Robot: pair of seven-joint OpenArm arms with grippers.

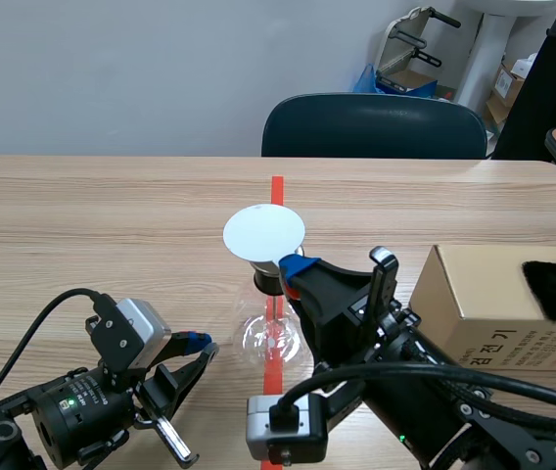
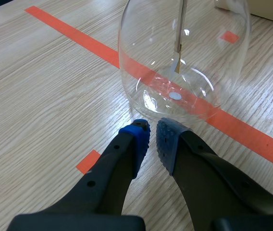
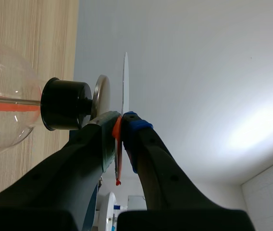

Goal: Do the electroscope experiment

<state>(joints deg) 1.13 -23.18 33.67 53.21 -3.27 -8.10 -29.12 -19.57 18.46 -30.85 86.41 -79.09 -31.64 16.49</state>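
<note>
now right jaws grasp white disc [image 1: 263,232], left jaws clenched; box [image 1: 484,294] reads "전기".

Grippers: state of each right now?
left gripper: closed, holding nothing, tips just short of the flask.
right gripper: closed on the white disc.

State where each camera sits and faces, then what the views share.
Scene view: between the arms, facing across the table toward a chair; both arms show.
Left wrist view: on the left arm, looking down past the left hand at the glass flask.
Right wrist view: on the right arm, turned sideways, past the right hand, shut on a white disc, at the black stopper.
Shared: the glass flask shows in all three.
</note>
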